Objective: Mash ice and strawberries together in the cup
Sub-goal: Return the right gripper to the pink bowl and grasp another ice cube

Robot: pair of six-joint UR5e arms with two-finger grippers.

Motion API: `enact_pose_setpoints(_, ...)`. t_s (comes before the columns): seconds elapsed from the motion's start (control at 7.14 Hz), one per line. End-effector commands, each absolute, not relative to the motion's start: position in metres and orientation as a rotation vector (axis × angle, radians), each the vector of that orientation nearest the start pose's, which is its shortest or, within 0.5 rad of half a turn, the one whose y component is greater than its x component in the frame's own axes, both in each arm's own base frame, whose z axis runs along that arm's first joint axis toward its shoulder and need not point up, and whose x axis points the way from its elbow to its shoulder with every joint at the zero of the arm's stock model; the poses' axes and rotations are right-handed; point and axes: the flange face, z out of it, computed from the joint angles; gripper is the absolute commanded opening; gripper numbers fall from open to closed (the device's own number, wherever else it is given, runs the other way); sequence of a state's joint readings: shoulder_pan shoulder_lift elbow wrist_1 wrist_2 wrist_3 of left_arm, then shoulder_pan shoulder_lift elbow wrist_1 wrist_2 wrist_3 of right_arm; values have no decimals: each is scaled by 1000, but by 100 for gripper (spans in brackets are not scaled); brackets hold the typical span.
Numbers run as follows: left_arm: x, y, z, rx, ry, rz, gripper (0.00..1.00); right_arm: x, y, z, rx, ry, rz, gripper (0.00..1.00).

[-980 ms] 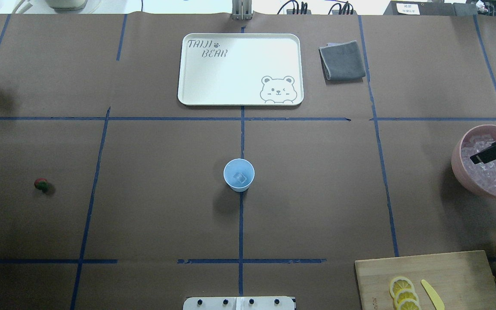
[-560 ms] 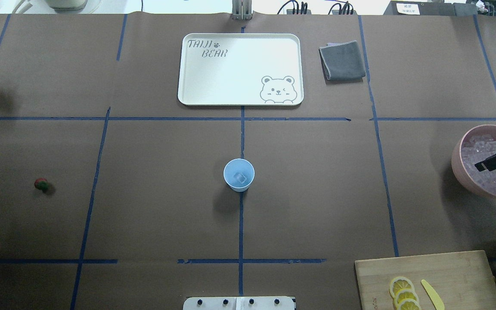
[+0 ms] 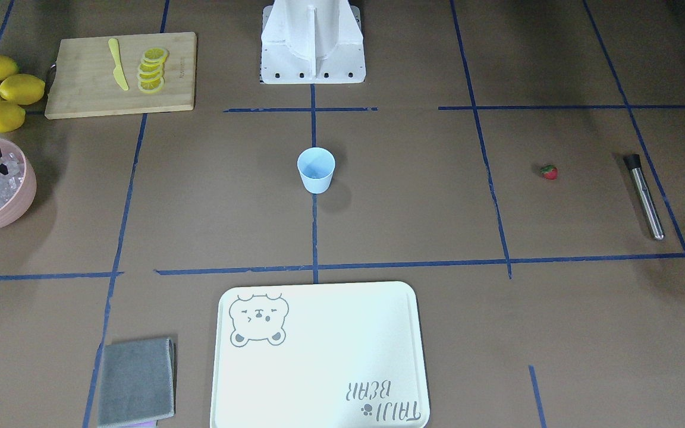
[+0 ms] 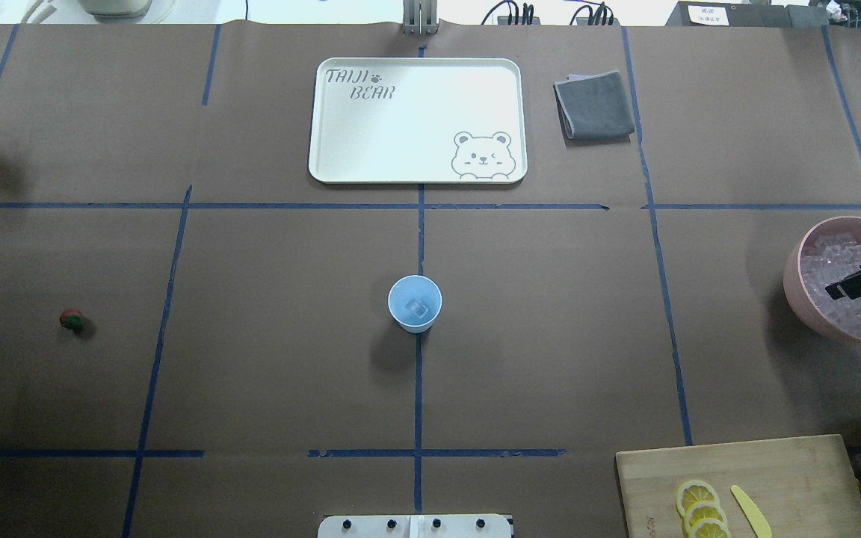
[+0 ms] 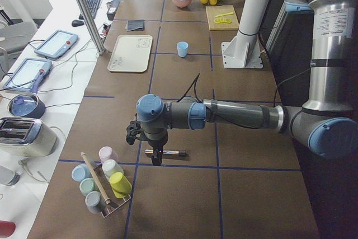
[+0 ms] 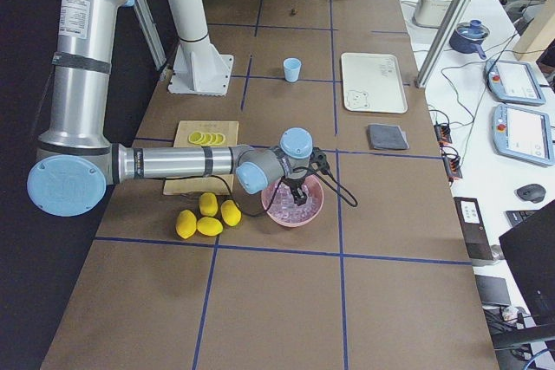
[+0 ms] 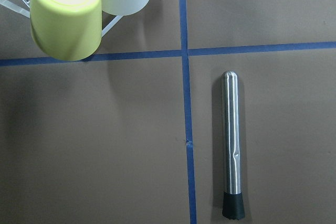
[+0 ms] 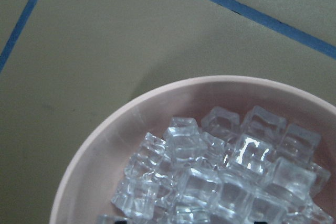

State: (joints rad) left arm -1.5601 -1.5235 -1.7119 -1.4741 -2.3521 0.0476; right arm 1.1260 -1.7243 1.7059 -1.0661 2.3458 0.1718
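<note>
The pale blue cup (image 4: 415, 302) stands at the table's middle with one clear ice cube (image 4: 418, 308) inside. The red strawberry (image 4: 71, 320) lies alone far to the left. My right gripper (image 4: 860, 282) hangs open low over the pink bowl (image 4: 793, 288), just above its heap of ice (image 8: 220, 174), with nothing between the fingers. My left gripper (image 5: 155, 152) hovers over a steel muddler (image 7: 232, 150). It shows only in the exterior left view, and it is open.
A cream bear tray (image 4: 326, 172) and a grey cloth (image 4: 595, 104) lie at the far side. A cutting board (image 4: 774, 471) with lemon slices and a yellow knife, plus whole lemons (image 3: 0, 89), sit near the bowl. A rack of cups (image 7: 65, 17) stands by the muddler.
My right gripper has drawn back toward the view's right edge over the bowl, and slightly lower. Cup, strawberry and muddler have not moved.
</note>
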Motion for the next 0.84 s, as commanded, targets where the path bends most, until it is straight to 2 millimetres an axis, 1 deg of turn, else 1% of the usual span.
enact_pose_setpoints(0.0, -58, -471, 620, 14, 782, 55, 100, -135, -432, 608, 209, -867, -442, 39)
enact_pose_setpoints(0.14, -58, -471, 621, 13, 781, 55, 100, -135, -431, 609, 205, -866, -441, 18)
enact_pose_setpoints(0.28, -58, -471, 620, 16, 781, 56, 100, -135, -431, 609, 204, -866, -441, 13)
enact_pose_setpoints(0.42, -58, -471, 620, 16, 782, 56, 100, -135, -432, 609, 204, -868, -442, 4)
enact_pose_setpoints(0.7, -58, -471, 620, 16, 782, 56, 100, -136, -434, 603, 210, -872, -443, 2)
